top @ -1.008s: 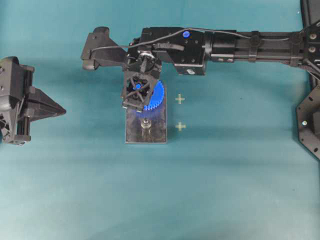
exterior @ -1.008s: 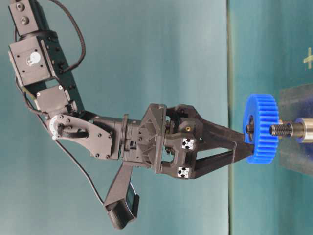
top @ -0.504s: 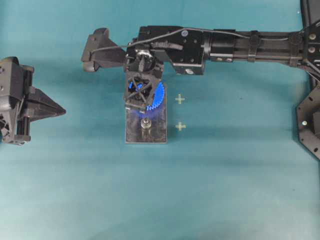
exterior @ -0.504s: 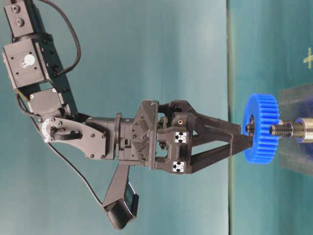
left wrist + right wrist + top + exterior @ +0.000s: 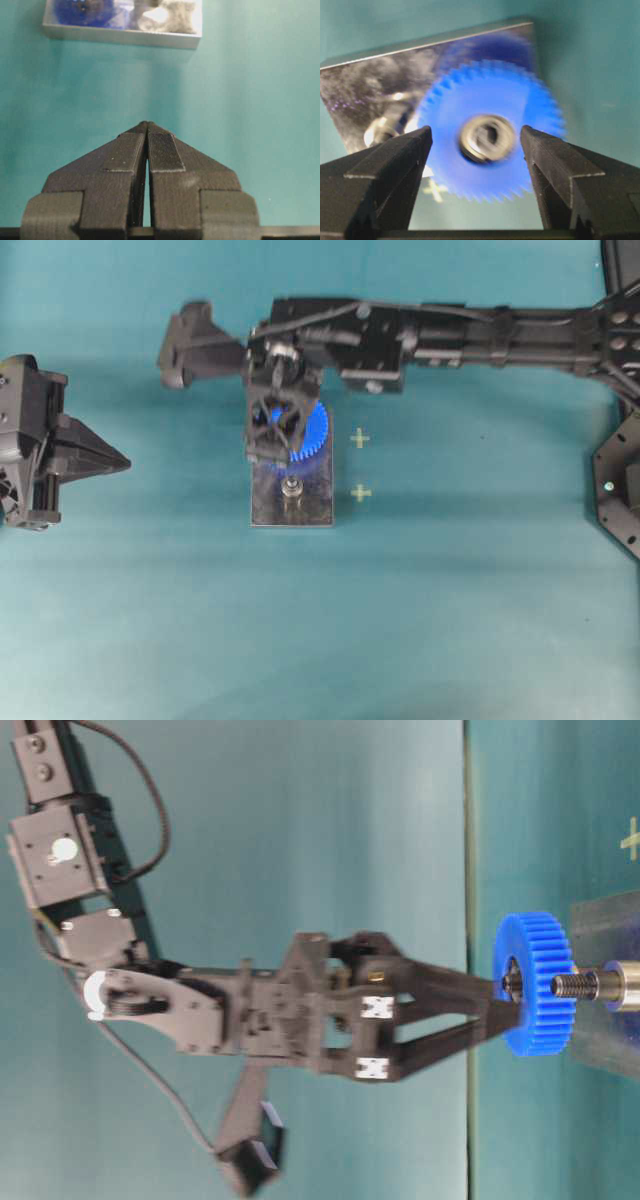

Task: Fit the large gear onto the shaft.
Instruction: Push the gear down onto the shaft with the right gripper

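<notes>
Blue large gear (image 5: 535, 982) flat above plate (image 5: 291, 502) (bore downward)

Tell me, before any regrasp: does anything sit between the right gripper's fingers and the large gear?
Nothing visible does. The right gripper holds its fingers open either side of the large gear, the gaps clear.

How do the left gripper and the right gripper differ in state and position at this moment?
The left gripper is shut and empty; the right gripper is open, fingers either side of the large gear. The left hangs still over open table, away from the plate; the right is over it. Both are black.
</notes>
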`<state>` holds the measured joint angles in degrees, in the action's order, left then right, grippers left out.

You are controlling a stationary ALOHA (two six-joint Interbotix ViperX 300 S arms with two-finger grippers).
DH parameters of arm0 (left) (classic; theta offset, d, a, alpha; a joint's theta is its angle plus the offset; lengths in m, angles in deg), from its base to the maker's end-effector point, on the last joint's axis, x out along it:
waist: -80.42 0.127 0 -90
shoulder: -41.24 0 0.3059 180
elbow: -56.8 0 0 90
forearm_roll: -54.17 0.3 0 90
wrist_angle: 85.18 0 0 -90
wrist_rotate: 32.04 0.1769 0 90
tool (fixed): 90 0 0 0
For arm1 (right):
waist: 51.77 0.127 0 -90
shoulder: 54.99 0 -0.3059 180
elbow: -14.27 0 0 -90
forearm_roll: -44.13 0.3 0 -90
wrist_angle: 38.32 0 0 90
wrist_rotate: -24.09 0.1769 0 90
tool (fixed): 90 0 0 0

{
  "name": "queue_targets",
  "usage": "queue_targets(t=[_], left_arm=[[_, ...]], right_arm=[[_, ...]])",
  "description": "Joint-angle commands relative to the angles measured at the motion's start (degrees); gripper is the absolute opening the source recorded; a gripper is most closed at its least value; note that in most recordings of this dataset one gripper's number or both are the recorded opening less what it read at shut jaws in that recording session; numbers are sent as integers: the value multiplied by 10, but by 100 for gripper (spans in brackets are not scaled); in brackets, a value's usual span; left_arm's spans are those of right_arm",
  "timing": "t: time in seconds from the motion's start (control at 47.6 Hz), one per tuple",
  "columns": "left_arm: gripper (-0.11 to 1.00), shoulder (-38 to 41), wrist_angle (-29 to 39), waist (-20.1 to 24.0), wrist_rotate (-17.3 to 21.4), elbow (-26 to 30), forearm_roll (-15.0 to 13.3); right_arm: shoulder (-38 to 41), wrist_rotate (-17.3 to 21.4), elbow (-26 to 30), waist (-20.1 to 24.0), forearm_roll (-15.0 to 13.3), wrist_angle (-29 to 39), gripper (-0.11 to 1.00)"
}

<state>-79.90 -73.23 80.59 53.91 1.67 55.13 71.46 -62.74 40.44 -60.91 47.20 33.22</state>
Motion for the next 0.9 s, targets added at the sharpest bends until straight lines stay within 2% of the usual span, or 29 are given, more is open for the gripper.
queue_targets(t=[0.0,0.21,0.609,0.882], left_arm=[[0,-1,-4,0,-1,7,2],[0,-2,-4,0,-1,6,2],[0,-6,-5,0,-1,6,1],[0,-7,-4,0,-1,5,2]], right_arm=[[-47,5,25,-5,-1,5,78],[-76,0,7,-4,-1,13,78],[-144,-2,-105,6,3,-23,78],[-181,-1,-155,11,4,-43,78]])
